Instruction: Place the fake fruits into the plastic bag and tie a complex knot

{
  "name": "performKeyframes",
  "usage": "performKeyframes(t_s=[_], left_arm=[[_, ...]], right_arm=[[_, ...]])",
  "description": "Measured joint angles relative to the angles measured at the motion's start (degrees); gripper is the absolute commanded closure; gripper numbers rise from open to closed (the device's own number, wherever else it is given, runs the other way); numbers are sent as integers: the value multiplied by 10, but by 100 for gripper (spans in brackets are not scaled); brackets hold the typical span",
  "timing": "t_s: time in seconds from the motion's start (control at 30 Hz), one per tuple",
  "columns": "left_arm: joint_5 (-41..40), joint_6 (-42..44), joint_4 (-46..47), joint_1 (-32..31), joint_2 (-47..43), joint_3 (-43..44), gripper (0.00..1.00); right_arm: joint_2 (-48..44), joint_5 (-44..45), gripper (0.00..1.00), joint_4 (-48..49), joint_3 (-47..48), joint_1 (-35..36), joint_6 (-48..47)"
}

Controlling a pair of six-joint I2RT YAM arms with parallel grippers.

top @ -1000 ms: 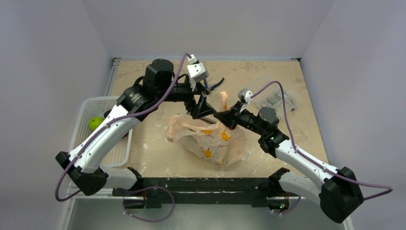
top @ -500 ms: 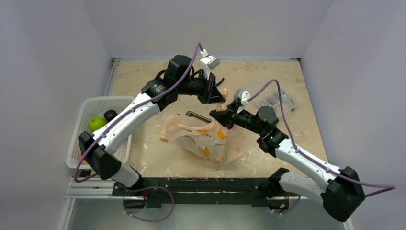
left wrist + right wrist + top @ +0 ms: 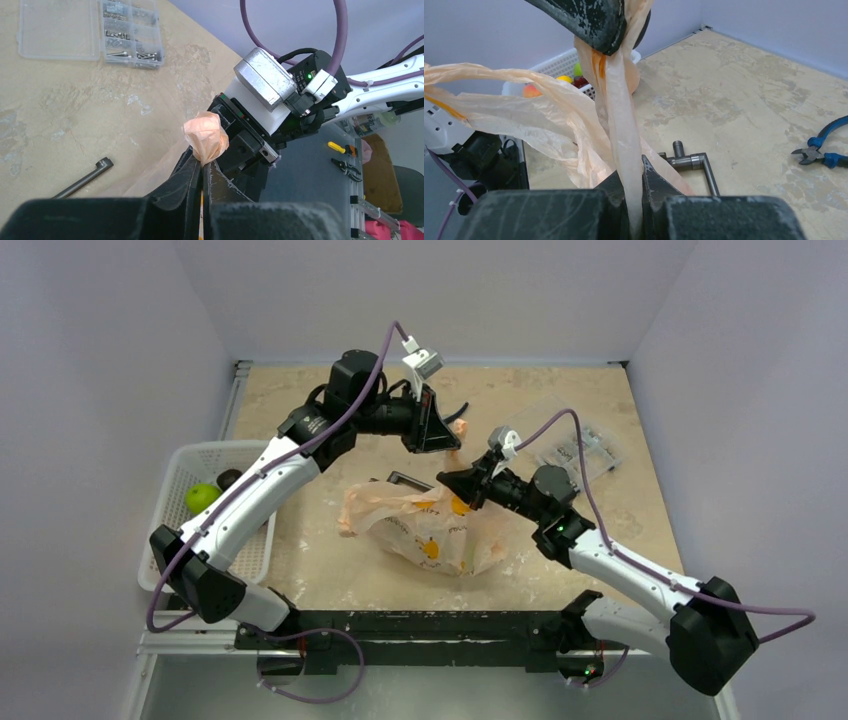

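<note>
Beige stained table [image 3: 310,552] stands between pale walls [image 3: 450,290]. The bag [image 3: 430,540] lies in the middle. My left gripper [image 3: 441,436] and my right gripper [image 3: 449,481] both pinch its handle strip tight, stretched between them. A green fruit [image 3: 200,497] sits in the white basket [image 3: 212,452].

White arms [image 3: 250,502], black joints [image 3: 347,375], trailing purple cables [image 3: 341,20].

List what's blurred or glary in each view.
Top external: even, soft light, faint shadows, all sharp, no harsh glare on the bag. Left wrist: the left fingers are a dark blur, while the screw box is crisp. Right wrist: the right fingers are blurred, the pliers sharp.
</note>
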Motion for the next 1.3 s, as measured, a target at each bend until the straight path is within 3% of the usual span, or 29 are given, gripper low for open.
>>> performKeyframes(t_s=[0.1, 0.13, 0.17, 0.2, 0.3, 0.47, 0.53, 0.67, 0.8, 0.83, 0.87, 0.93, 0.97, 1.1, 1.3], left_arm=[[5, 12, -14, 9, 0, 3, 100], [9, 18, -29, 15, 0, 9, 100], [10, 26, -43, 19, 1, 16, 100], [12, 35, -59, 22, 2, 24, 100], [12, 55, -77, 27, 3, 41, 100], [17, 58, -79, 30, 4, 43, 100], [17, 59, -80, 32, 5, 44, 100], [19, 65, -107, 39, 32, 87, 100], [27, 80, -141, 40, 71, 144, 99], [29, 87, -149, 40, 79, 155, 80], [30, 90, -155, 40, 83, 161, 46], [36, 109, -158, 43, 85, 167, 6], [41, 115, -156, 47, 81, 170, 1], [78, 155, -156, 109, 14, 137, 0], [170, 302, -263, 357, -164, 54, 0]], right_arm=[[1, -3, 100, -4, 0, 0, -6], [1, -5, 96, -5, 0, 1, -12], [1, -7, 80, -6, 0, 2, -19], [1, -9, 76, -7, 0, 3, -25], [4, -11, 100, -18, 0, 3, -47], [8, -6, 100, -21, 0, 3, -59], [10, -6, 84, -21, 0, 3, -65], [12, -5, 100, -25, 1, 3, -77], [15, 0, 100, -24, 5, 2, -82], [15, 0, 100, -25, 5, 2, -82], [15, 1, 100, -27, 5, 2, -82], [15, 0, 100, -45, 6, 2, -82], [19, 0, 100, -63, 6, 2, -80], [31, 0, 100, -112, 2, 2, -77], [22, 0, 100, -140, 0, -4, -71]])
